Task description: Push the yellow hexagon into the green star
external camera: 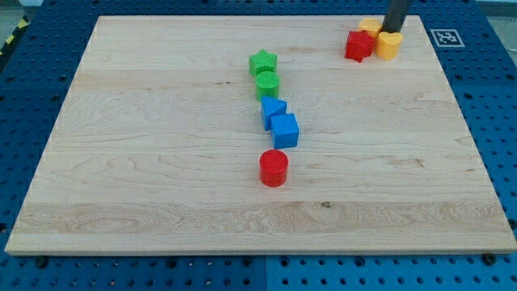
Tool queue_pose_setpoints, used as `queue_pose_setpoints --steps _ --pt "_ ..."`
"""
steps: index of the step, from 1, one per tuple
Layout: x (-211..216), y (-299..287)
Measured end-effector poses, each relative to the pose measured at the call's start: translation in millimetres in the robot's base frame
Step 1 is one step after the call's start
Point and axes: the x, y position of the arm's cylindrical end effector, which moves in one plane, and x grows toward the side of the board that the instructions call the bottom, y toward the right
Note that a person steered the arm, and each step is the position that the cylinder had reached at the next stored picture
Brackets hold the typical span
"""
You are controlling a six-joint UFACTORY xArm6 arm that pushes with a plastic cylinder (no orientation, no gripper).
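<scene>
We saw the dark rod come down from the view's top edge at the far right corner of the wooden tabletop (161,186), nearly upright, with only its lower stretch in the frame. My tip (393,31) stood in the cluster of blocks there, touching or just beside the yellow hexagon (371,26), which peeked out behind the red star (359,44). A second yellow block (389,44), heart-like in shape as far as we could make out, sat just below my tip and pressed against the red star's right side. The hand's fingers couldn't be made out, so nothing could be told of spreading or pinching; the rod alone met the blocks.

Taking the green star (262,61) as our landmark: the yellow hexagon lay well apart from it, toward the view's right and slightly toward the top. Directly below the green star, touching it, sat the green cylinder (267,83). Below that came a blue block (273,109) of unclear shape, then a blue cube (284,130) touching it, set a little to the right. Farther below the green star, apart from the blue cube, stood the red cylinder (274,168).
</scene>
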Motion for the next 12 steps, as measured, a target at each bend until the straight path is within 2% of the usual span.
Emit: queue_pose_setpoints --steps 3,7,9,12 --pt "-10 -60" --pt "-10 -167" --pt "-10 -190" --pt "37 -186"
